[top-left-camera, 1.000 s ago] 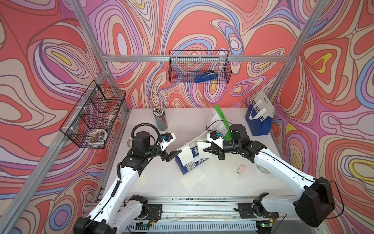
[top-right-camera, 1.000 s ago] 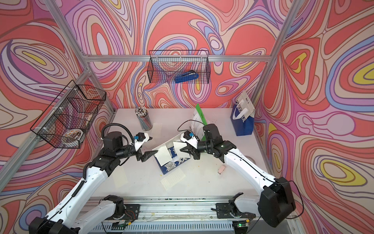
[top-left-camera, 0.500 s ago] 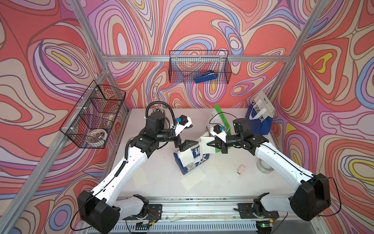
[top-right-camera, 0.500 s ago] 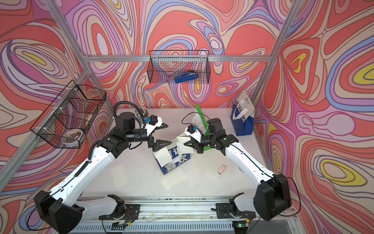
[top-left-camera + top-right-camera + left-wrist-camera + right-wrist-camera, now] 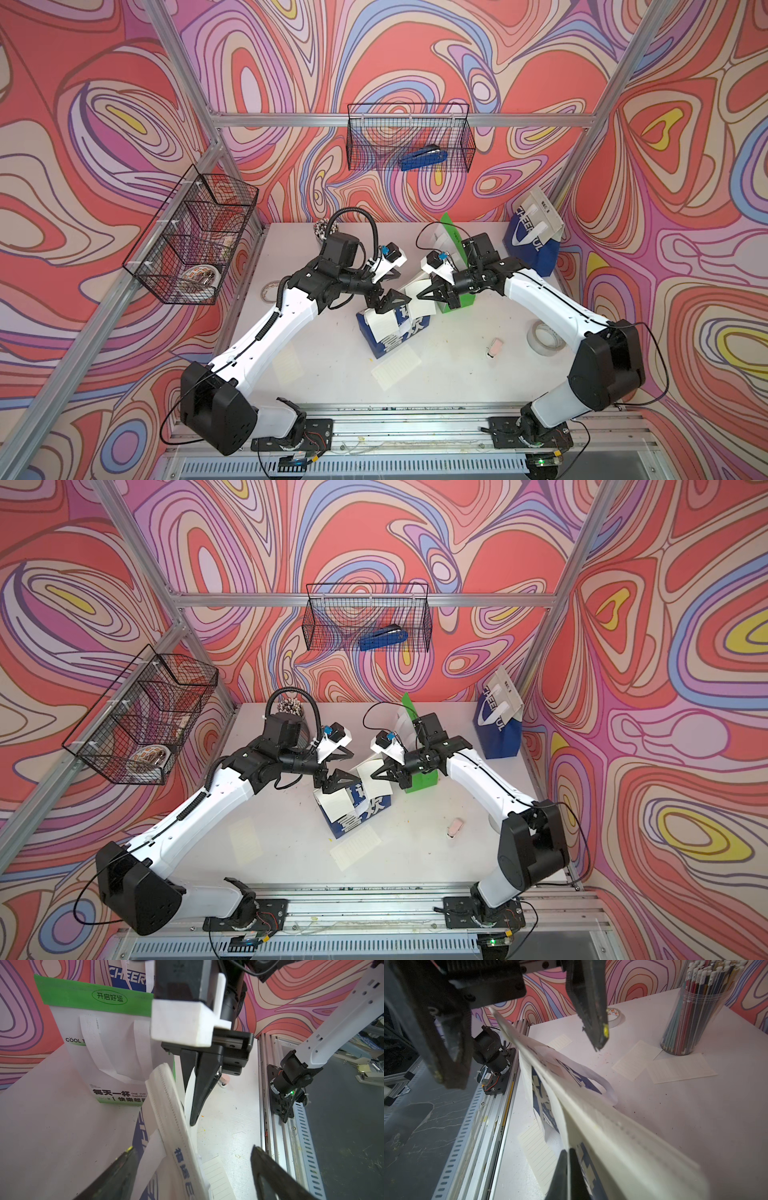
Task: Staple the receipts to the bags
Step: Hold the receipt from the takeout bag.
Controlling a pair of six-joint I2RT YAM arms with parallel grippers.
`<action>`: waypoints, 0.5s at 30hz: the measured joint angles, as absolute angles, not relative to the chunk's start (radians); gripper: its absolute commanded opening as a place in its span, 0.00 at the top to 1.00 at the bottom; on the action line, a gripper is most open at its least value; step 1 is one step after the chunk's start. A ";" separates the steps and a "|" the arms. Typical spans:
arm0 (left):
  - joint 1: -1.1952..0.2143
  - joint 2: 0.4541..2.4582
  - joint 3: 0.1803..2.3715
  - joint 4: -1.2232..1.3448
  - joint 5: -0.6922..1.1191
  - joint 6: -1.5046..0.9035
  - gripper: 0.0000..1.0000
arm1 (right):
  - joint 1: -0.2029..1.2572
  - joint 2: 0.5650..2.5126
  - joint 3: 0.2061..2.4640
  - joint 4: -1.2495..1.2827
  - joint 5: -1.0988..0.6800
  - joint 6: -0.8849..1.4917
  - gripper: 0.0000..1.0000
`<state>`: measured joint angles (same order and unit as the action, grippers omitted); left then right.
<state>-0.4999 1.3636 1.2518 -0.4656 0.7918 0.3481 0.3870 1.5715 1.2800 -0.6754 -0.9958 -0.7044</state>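
With your right gripper pinched shut on the top rim of the blue-white bag at table centre and your left gripper gaping at its 11 o'clock, expect light, floppy paper: hold the stiffer folded rim.

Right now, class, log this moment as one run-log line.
right gripper: shut on blue bag | left gripper: open, straddling its top | stapler: in wire basket | loose receipt: on table
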 measured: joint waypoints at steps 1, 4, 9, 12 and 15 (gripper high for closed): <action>-0.507 1.370 1.259 -0.474 0.787 0.352 0.40 | 0.387 1.573 1.280 -0.679 -0.992 -0.706 1.00; -0.521 1.404 1.293 -0.481 0.770 0.356 0.58 | 0.387 1.573 1.280 -0.686 -0.977 -0.706 1.00; -0.527 1.430 1.318 -0.483 0.733 0.361 0.55 | 0.387 1.573 1.280 -0.688 -0.966 -0.697 1.00; -0.539 1.431 1.333 -0.491 0.723 0.373 0.40 | 0.387 1.573 1.287 -0.690 -0.970 -0.687 1.00; -0.557 1.434 1.347 -0.499 0.714 0.384 0.42 | 0.387 1.575 1.306 -0.694 -0.983 -0.683 1.00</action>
<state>-0.5568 1.4338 1.3472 -0.4992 0.7143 0.3836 0.3866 1.5753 1.3060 -0.6941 -0.9833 -0.6827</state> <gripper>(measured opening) 0.587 0.044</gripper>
